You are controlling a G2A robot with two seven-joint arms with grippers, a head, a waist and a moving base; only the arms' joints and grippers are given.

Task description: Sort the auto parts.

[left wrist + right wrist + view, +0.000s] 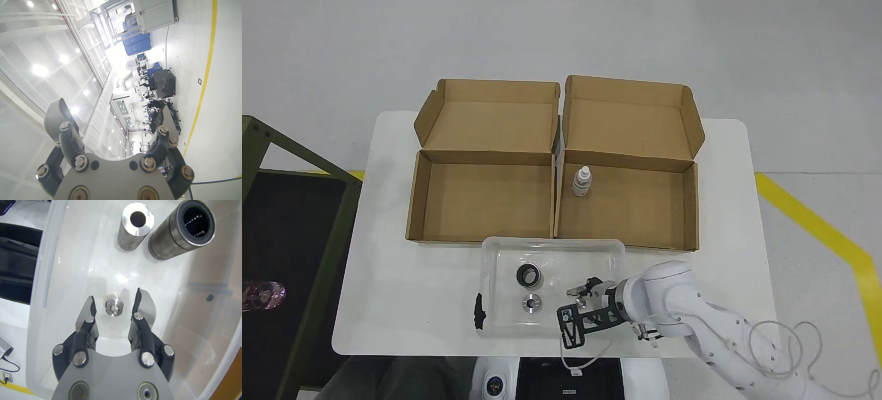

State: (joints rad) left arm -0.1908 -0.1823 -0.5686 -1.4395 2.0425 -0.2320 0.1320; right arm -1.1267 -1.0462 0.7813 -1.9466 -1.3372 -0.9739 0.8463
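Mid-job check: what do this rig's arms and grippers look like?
The left gripper and right gripper match: grey metal palm plate, black linkages with silver bolts, silver fingers with black ribbed pads. The right arm is glossy white, rounded, with a thin pale cable alongside.

We count three metal parts in all, and each one is of a different kind: one plain sleeve (132,232), one bearing (179,232) with a dark rim, and one small stud (114,308). There is one clear bin (552,240). There are two cardboard boxes, the left box (487,200) and the right box (642,205). We see one white bottle (583,181) and one small black piece (479,312). We count one desk (392,280). The pincers are two: the left pincer (112,107) and the right pincer (115,297).
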